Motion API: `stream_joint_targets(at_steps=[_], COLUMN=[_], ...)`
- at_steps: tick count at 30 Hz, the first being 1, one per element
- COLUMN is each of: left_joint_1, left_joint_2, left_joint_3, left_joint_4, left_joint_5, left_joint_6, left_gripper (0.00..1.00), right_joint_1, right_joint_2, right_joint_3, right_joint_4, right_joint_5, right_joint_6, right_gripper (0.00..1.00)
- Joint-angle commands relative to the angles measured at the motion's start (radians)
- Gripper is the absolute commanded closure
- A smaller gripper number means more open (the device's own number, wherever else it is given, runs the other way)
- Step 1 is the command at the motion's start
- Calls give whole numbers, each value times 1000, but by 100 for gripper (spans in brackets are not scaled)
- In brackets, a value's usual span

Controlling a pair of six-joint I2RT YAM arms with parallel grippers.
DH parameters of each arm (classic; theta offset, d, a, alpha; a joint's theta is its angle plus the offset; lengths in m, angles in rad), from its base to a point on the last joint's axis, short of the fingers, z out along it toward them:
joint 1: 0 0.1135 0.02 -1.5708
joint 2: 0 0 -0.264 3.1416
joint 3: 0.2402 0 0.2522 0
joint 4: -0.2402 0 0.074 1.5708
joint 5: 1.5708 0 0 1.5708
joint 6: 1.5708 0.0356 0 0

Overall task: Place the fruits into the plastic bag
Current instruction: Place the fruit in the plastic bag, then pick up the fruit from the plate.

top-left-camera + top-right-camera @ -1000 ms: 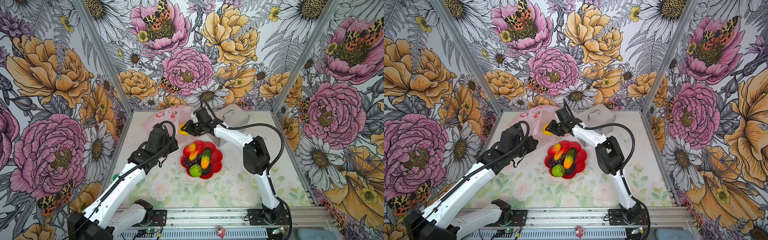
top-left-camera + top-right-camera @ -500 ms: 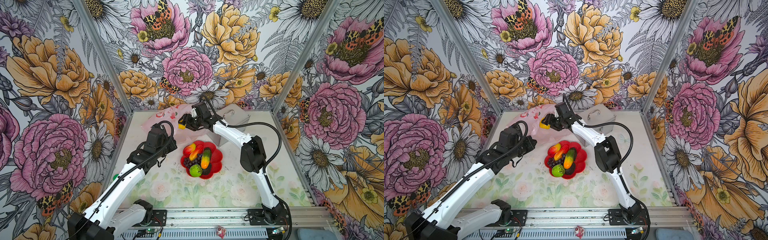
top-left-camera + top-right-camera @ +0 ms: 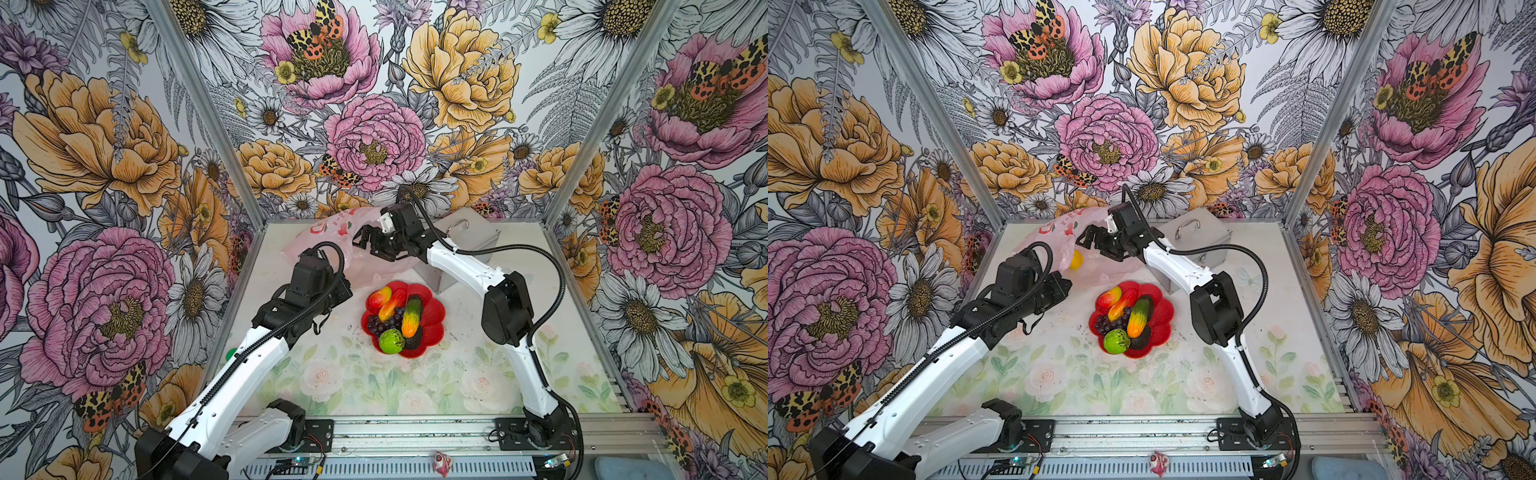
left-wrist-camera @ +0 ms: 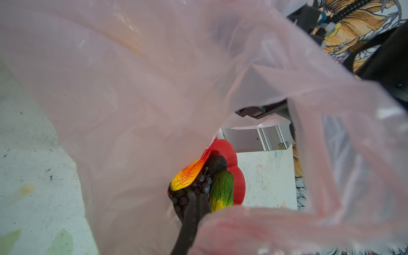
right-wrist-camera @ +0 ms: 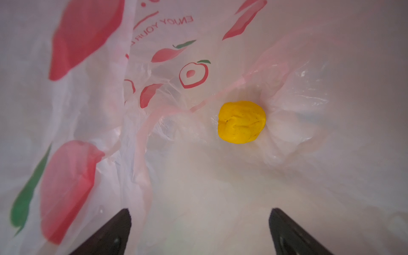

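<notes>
Yellow matt toy lemon (image 5: 241,122) now lies loose inside the thin pale-pink plastic bag (image 3: 1054,232) since my right gripper (image 5: 198,210) spread its fingers wide and let go, left gripper (image 4: 194,205) pinched shut on the bag's rim, so six fruits (image 3: 1139,318) wait in the red flower-shaped dish (image 3: 1165,309).

Thin crinkly translucent plastic bag (image 5: 220,55), matt lemon (image 5: 241,121), glossy red dish (image 3: 1165,309), silver metal case (image 3: 1212,237).

Two mangoes (image 3: 1111,296) (image 3: 1122,304); one each: lemon (image 3: 1076,259), lime (image 3: 1116,340), grape bunch (image 3: 1102,324), avocado (image 3: 1140,341), long green-orange fruit (image 3: 1139,316), bag (image 3: 1050,232), dish (image 3: 1165,316), metal case (image 3: 1204,228).
</notes>
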Motion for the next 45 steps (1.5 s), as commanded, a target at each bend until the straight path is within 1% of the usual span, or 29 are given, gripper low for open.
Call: stream_joint_targets(at_steps=[1,10,20,22,28,32,34,36,40,45], left_joint_1=[5,6,6,7,6,9,7,5,-2,-21], left_joint_2=[-22,-31,-48,-51,-73,-78,-80,-83,-89,-85], left_joint_3=[-10,-18,-22,-20,-32,-35,-37,-40,-44,-39], left_joint_4=[26,26,27,26,26,25,24,24,24,24], left_joint_5=[1,-1,-2,-4,-30,-25,-17,-14,-18,-32], left_joint_6=[-20,-22,-33,-30,-39,-43,-45,-50,-61,-70], left_gripper=[100,100,100,100,100,100,100,100,100,100], right_joint_1=[7,10,10,9,-21,-37,-36,-37,-26,-8], right_joint_2=[-63,-159,-378,-437,-624,-721,-744,-756,-761,-726], right_joint_3=[-2,-77,-282,-335,-539,-691,-744,-789,-875,-905], right_joint_4=[7,5,5,4,-50,-142,-209,-265,-280,-280], right_joint_5=[-28,-69,-107,-111,-64,0,43,86,113,134], right_joint_6=[-36,-74,-127,-142,-205,-291,-334,-347,-301,-236], right_gripper=[1,3,4,4,4,4,4,4,7,10])
